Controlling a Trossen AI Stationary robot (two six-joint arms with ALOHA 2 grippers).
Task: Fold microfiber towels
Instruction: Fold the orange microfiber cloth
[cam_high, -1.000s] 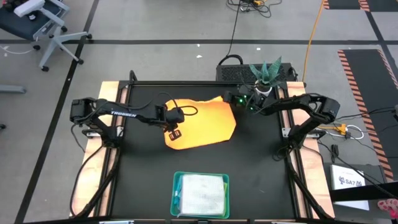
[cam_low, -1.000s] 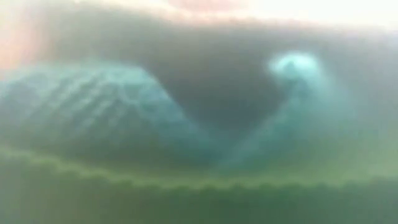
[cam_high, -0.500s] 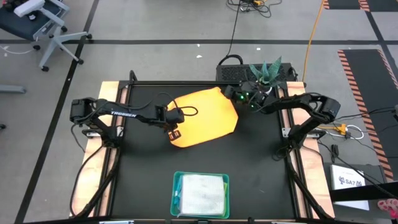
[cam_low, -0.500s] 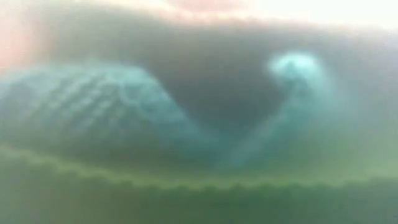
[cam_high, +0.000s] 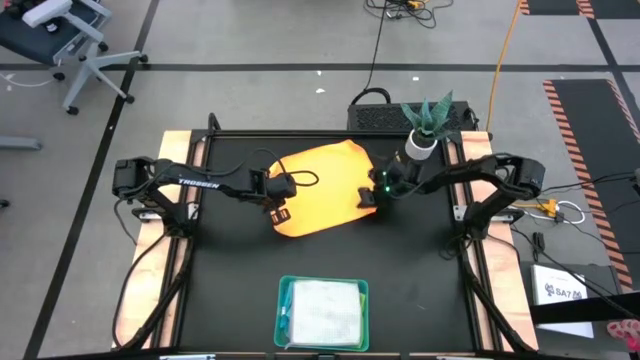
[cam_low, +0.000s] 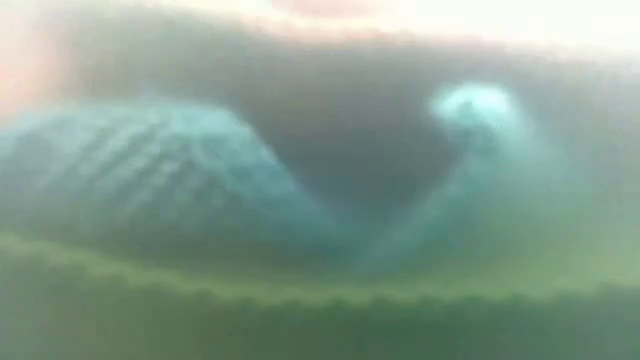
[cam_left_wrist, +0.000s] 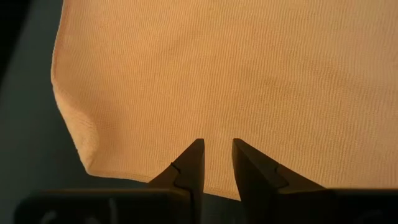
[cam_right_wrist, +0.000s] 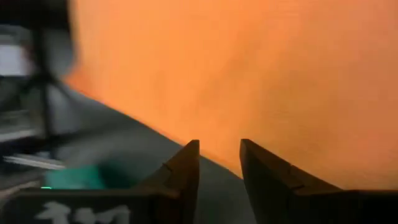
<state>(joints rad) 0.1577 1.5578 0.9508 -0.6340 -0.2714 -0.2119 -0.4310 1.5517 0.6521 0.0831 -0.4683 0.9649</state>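
Orange towel (cam_high: 325, 187) mid-table, left end effector (cam_high: 281, 214) pinching its edge

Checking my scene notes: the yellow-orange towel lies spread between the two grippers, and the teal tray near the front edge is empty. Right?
Not quite. The high view shows the teal tray holds a pale grey-white towel. The yellow-orange towel does lie between the left gripper and right gripper.

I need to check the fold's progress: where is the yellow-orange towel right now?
In the high view the yellow-orange towel lies spread on the far middle of the black table, between the left gripper and the right gripper.
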